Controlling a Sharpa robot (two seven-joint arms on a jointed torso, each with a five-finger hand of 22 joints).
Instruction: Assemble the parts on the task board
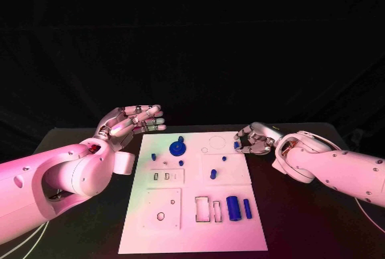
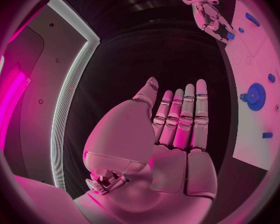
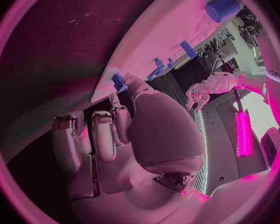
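Blue part [image 1: 237, 145] — right hand [image 1: 252, 141] pinches it.

One white task board [image 1: 192, 214] carries about nine blue parts [image 1: 233, 208], and two hands [image 1: 132, 121] flank it.

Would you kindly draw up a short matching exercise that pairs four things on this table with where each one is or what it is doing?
Things:
1. left hand
2. right hand
3. blue gear
4. large blue cylinder

Places or states:
A. lying near the task board's right edge, in its near half
B. fingers straight, holding nothing, beyond the board's far left corner
C. pinching a small blue part at the board's right edge
D. on the board's far half, left of centre

Pairs: 1-B, 2-C, 3-D, 4-A
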